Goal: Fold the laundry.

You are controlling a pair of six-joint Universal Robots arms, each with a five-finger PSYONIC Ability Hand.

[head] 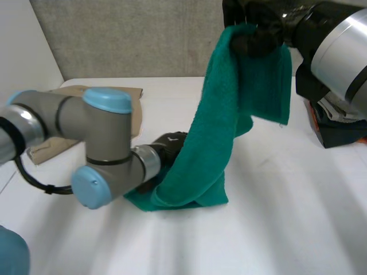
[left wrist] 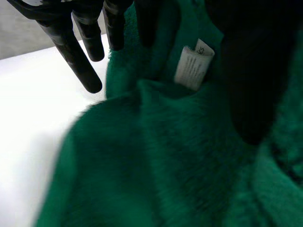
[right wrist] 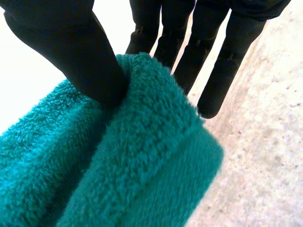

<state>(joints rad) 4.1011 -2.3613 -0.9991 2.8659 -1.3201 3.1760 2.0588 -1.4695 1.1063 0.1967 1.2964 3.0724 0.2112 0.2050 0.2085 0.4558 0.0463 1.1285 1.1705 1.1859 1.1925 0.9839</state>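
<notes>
The right hand point(head: 261, 31) holds a green towel point(head: 229, 114) high above the tabletop point(head: 287, 217), towards its far side. In the right wrist view, the thumb point(right wrist: 80, 56) presses a thick rolled edge of the towel against the fingers point(right wrist: 222, 71), which run straight behind the fold, so this hand is gripping the towel. From that grip, 1 short flap hangs free to the right. A longer strip drops down and forward to the tabletop, where the rest of the towel lies bunched in a low heap near the middle.

The left hand point(head: 169, 143) is low at that heap, just behind the hanging strip and touching the cloth, with the left arm point(head: 103, 149) reaching in from the left. In the left wrist view its fingers point(left wrist: 75, 52) are straight and spread. 2 of them are clear of the cloth over the bare tabletop, and the others end at the towel's edge. The thumb point(left wrist: 248, 80) lies across the cloth well apart from them, so this hand is relaxed and grips nothing. A white label point(left wrist: 194, 66) stands out of a fold between the thumb and the fingers.

A flat piece of brown cardboard point(head: 54, 148) lies at the far left of the tabletop, partly behind the left arm. A black and orange thing point(head: 338, 129) sits at the right edge.
</notes>
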